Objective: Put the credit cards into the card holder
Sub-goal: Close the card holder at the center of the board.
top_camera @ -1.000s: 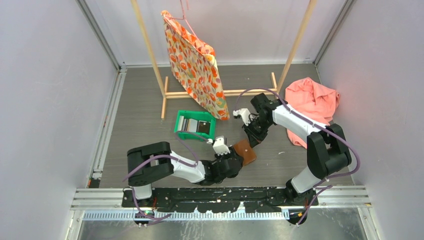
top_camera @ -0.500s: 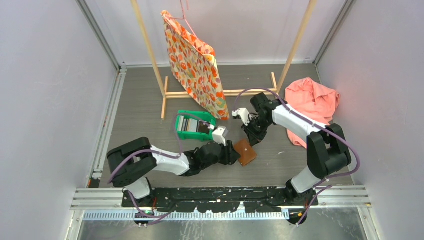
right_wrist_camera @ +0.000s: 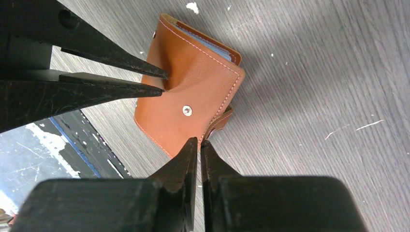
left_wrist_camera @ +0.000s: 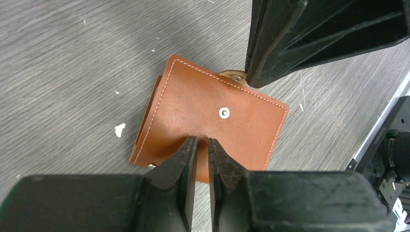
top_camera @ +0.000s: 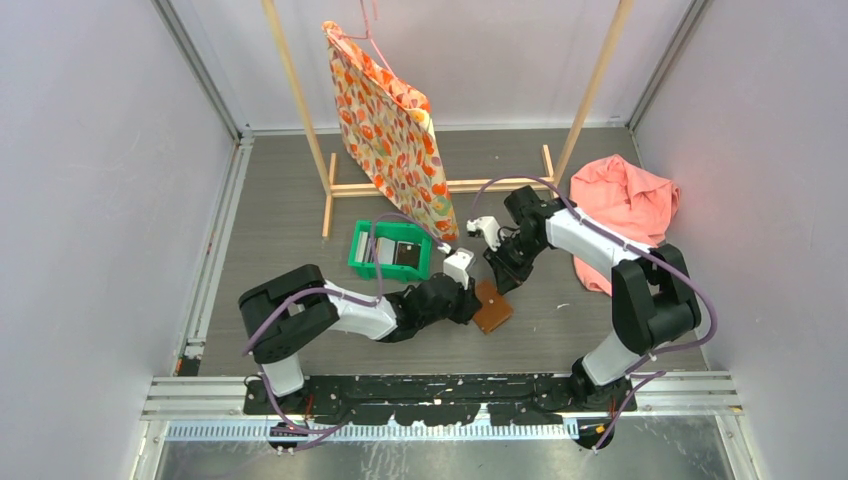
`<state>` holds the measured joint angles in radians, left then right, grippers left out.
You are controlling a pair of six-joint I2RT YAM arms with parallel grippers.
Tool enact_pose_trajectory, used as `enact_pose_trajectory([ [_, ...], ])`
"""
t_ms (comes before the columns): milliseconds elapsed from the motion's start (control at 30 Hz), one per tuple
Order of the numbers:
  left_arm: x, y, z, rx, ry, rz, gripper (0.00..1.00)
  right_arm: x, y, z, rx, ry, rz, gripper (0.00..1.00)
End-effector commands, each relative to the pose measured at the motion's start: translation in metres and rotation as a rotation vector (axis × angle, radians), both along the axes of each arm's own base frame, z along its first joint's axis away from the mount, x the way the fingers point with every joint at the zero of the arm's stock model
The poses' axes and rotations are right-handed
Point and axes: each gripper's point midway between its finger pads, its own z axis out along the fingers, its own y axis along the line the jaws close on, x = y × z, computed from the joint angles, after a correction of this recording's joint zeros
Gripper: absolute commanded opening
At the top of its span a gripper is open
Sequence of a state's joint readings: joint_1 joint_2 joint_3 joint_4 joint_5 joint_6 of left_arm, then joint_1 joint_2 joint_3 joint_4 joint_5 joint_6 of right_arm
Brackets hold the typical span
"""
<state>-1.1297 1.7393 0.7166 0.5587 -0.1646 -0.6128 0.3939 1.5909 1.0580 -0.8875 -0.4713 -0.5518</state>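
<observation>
The card holder [top_camera: 493,312] is a brown leather wallet with a round snap, lying folded on the grey table [left_wrist_camera: 212,111] [right_wrist_camera: 193,92]. A light blue card edge [right_wrist_camera: 212,43] shows inside it. More credit cards [top_camera: 395,252] stand in the green bin. My left gripper [left_wrist_camera: 198,141] [top_camera: 478,300] presses its tips on the cover, dimpling the leather. Its jaws are shut to a narrow slit with nothing between them. My right gripper [right_wrist_camera: 197,141] [top_camera: 502,285] is shut too, its tips at the wallet's edge by the strap tab. The two grippers face each other across the wallet.
The green bin [top_camera: 362,250] sits just left of the wallet. A floral bag [top_camera: 390,130] hangs on a wooden rack [top_camera: 440,186] behind. A pink cloth [top_camera: 625,205] lies at the right. The table's near edge rail [top_camera: 440,385] runs close to the wallet.
My left gripper turned onto the wallet cover and its jaws narrowed. The right arm hardly moved. The wallet stayed in place.
</observation>
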Motion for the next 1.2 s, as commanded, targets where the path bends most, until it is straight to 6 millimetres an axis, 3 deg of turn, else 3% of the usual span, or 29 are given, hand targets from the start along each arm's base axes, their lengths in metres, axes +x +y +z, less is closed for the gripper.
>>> enact_pose_trajectory([
  [0, 0.012, -0.002, -0.001, 0.032, -0.050, 0.015, 0.16, 0.001, 0.005, 0.003, 0.052, 0.037, -0.005, 0.13],
  [200, 0.012, 0.005, -0.014, 0.055, -0.030, 0.036, 0.10, 0.005, 0.004, 0.005, 0.081, 0.073, -0.054, 0.18],
  [500, 0.010, 0.005, -0.016, 0.047, -0.019, 0.040, 0.09, 0.017, -0.003, -0.005, 0.041, 0.064, -0.137, 0.28],
  [700, 0.009, 0.003, -0.018, 0.037, -0.008, 0.036, 0.09, 0.016, 0.001, -0.004, 0.059, 0.083, -0.147, 0.28],
  [833, 0.008, 0.003, -0.018, 0.036, -0.008, 0.037, 0.09, 0.014, 0.002, -0.002, 0.070, 0.090, -0.138, 0.21],
  [1167, 0.009, 0.004, -0.019, 0.038, -0.005, 0.043, 0.08, 0.012, 0.000, 0.001, 0.074, 0.090, -0.143, 0.22],
])
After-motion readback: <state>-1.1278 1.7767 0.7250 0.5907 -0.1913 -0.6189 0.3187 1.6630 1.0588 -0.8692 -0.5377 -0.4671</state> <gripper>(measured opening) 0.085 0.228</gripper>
